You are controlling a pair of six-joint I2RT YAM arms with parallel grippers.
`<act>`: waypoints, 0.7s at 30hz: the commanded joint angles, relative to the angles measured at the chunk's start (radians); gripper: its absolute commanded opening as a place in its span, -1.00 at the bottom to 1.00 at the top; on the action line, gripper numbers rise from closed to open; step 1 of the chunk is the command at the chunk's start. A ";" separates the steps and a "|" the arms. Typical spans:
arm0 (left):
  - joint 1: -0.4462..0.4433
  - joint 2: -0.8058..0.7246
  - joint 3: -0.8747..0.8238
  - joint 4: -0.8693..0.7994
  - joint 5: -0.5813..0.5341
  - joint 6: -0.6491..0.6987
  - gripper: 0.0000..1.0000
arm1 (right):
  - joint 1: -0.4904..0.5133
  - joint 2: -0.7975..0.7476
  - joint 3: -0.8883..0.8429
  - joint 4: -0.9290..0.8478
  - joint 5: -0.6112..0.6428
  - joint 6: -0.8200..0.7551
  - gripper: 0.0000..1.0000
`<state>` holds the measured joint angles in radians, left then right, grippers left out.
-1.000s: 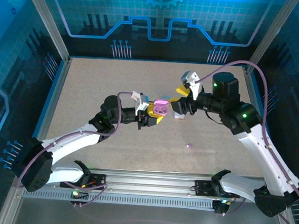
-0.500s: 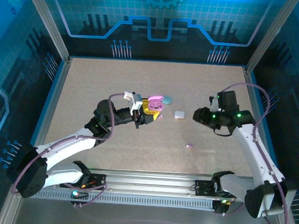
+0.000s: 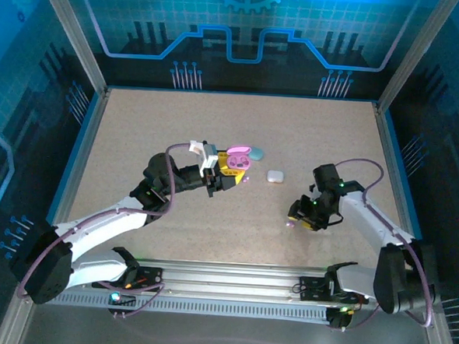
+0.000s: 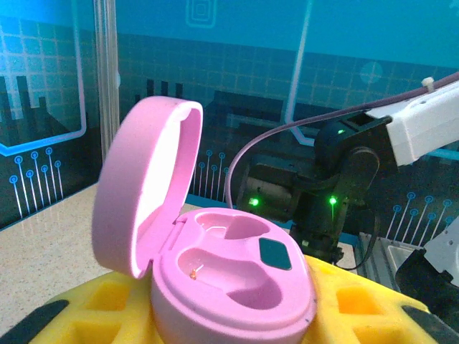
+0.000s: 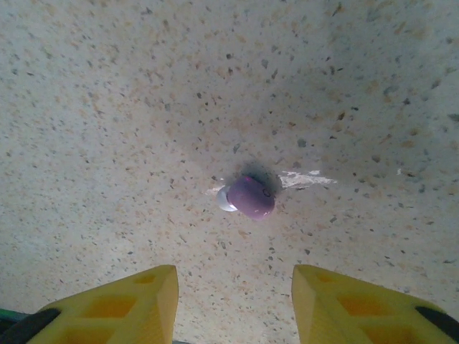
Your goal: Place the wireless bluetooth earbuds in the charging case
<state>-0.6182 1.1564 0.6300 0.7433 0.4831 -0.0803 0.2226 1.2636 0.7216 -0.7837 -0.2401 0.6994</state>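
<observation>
My left gripper (image 3: 228, 172) is shut on an open pink charging case (image 3: 238, 158) and holds it above the table. In the left wrist view the case (image 4: 237, 279) sits between the yellow fingers (image 4: 107, 308), lid (image 4: 143, 186) tipped back, both sockets empty. One purple earbud (image 5: 249, 197) with a pale tip lies on the speckled table. My right gripper (image 5: 233, 301) hangs just above the table, open, the earbud a little ahead of its fingers (image 5: 366, 301) and untouched. From above, the earbud (image 3: 291, 222) lies at the tip of the right gripper (image 3: 298, 215).
A light blue case (image 3: 255, 153) lies just behind the pink one. A white case (image 3: 274, 176) rests on the table between the two arms. Blue walls (image 3: 84, 132) and a metal rail (image 3: 231, 277) bound the table.
My right arm has swung from the table's middle down and forward to hover over the purple earbud, its jaws narrower than before. The left arm drew the pink case slightly back, then held still.
</observation>
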 commanded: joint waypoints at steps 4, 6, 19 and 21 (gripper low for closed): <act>0.000 -0.021 -0.001 0.025 0.001 -0.012 -0.36 | 0.055 0.016 0.002 0.023 0.009 0.044 -0.02; 0.000 -0.020 -0.002 0.021 0.003 -0.010 -0.36 | 0.066 0.007 -0.009 0.022 0.014 0.065 -0.02; 0.000 -0.020 0.004 0.012 0.005 -0.003 -0.36 | 0.125 0.054 -0.050 0.120 -0.015 0.121 -0.03; 0.000 -0.019 0.006 0.005 0.006 -0.002 -0.36 | 0.128 0.067 -0.048 0.133 -0.003 0.127 -0.03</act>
<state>-0.6182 1.1564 0.6300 0.7391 0.4831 -0.0799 0.3344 1.3151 0.6804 -0.6827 -0.2466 0.7998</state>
